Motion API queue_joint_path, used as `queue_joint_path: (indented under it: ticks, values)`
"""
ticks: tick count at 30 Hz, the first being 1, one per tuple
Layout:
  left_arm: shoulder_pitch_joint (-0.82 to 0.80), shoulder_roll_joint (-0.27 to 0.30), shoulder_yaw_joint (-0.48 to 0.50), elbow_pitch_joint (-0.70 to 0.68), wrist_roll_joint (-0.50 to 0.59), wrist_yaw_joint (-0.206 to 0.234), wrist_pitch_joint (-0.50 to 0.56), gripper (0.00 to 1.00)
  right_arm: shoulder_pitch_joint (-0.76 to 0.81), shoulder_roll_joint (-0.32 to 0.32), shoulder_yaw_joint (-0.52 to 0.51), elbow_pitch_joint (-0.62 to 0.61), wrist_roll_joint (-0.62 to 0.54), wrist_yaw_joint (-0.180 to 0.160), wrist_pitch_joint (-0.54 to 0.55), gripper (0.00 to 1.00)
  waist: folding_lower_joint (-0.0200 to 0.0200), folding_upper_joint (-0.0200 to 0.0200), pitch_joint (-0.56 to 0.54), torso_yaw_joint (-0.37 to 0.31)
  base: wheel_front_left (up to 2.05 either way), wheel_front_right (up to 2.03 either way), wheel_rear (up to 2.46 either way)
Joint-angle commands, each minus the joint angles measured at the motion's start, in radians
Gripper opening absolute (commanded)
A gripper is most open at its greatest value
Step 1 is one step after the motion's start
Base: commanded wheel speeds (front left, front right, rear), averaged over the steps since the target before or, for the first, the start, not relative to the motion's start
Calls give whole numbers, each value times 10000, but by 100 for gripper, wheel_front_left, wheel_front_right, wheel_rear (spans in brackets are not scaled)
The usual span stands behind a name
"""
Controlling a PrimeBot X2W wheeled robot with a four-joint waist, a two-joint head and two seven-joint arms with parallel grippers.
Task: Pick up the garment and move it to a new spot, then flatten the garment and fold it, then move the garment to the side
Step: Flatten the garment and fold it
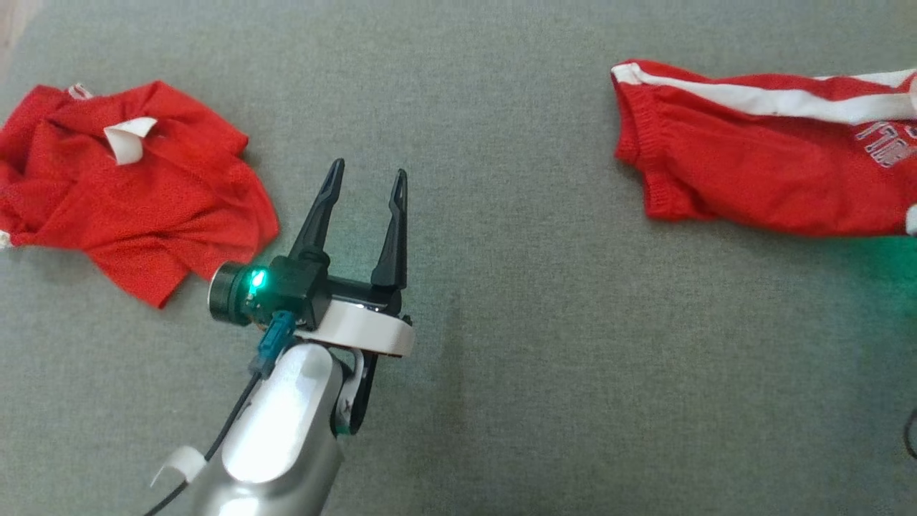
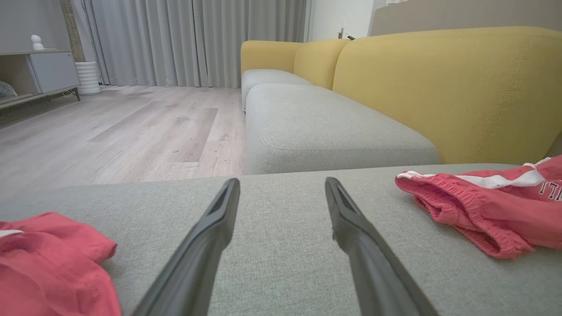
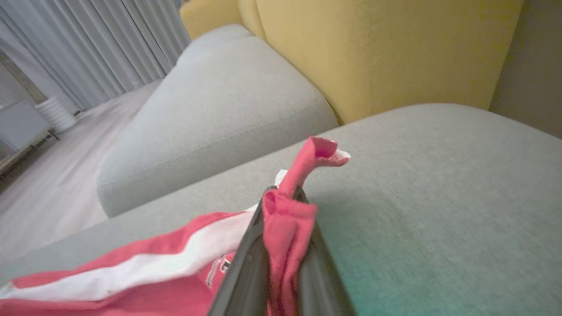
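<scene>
My right gripper (image 3: 283, 195), clamped on the red white-striped knit garment (image 3: 175, 294), should lift smoothly, while my left gripper (image 1: 367, 179), fingers apart, readies to spread it.

seat cushion (image 1: 501, 401) was grey woven cloth, matt, slightly rough | striped garment (image 1: 752, 165) was red knit cloth, ribbed at the hem | crumpled garment (image 1: 143, 215) looked thin, finely meshed | left gripper (image 1: 369, 172) fingers (image 1: 315, 222) were matt black plastic | forearm (image 1: 279, 423) shone glossy silver | backrest (image 2: 439, 87) was yellow woven cloth | floor (image 2: 131, 127) looked pale matt wood
</scene>
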Motion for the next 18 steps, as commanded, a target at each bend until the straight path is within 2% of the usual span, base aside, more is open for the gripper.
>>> queue_joint_path:
  ticks: [1,13,18]
  values:
    - [31,93,400,-251,85,1,-49,100,-123,13,348,-658,216,-7,-86,0,0,0,-233,0,0,0,0]
    - [309,93,408,-229,-44,-30,-49,100,147,989,1734,-2919,885,-7,299,0,0,0,-855,361,0,0,0]
    - [378,93,379,-270,-124,-10,-49,100,66,1520,2431,-3340,843,-7,647,0,0,0,-849,699,0,0,0]
